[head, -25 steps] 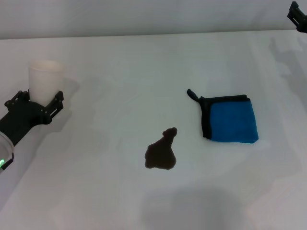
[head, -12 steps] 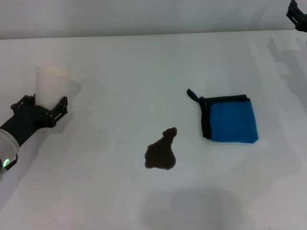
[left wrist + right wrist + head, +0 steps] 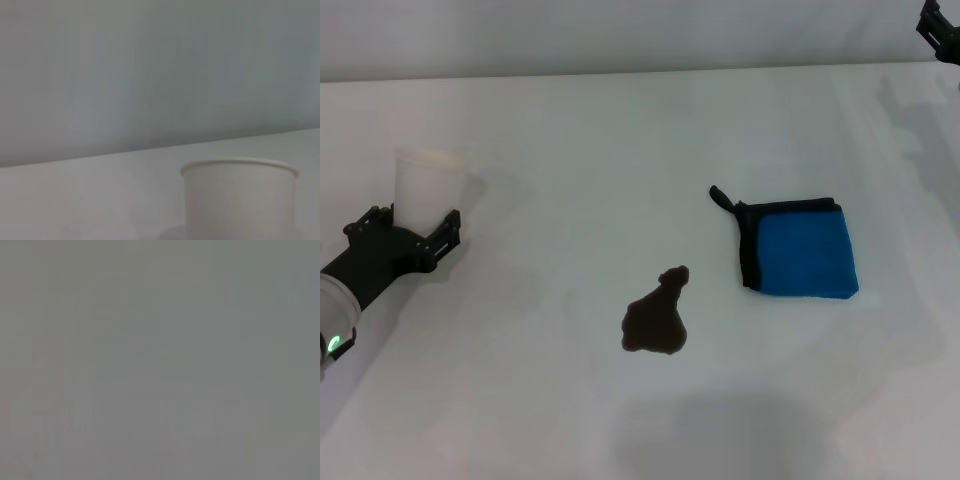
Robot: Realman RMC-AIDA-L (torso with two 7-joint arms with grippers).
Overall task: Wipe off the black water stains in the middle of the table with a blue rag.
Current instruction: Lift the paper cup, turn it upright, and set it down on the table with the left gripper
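The left gripper (image 3: pixel 415 228), clasping a white paper cup (image 3: pixel 428 185) at the frame's left edge, is drifting lower and slightly right than a second ago. At centre, the black water stain is sitting unwiped on the table (image 3: pixel 570 130), knob pointing up-right along a diagonal axis. The blue rag (image 3: pixel 798 248) is lying untouched just right. The right gripper (image 3: pixel 940 28), upper right corner, is cropped, its fingers indiscernible.

No legible text, labels, brand marks, numbers or signs appear on any surface; the white paper cup (image 3: pixel 430 188) and blue rag (image 3: pixel 800 249) are unmarked.
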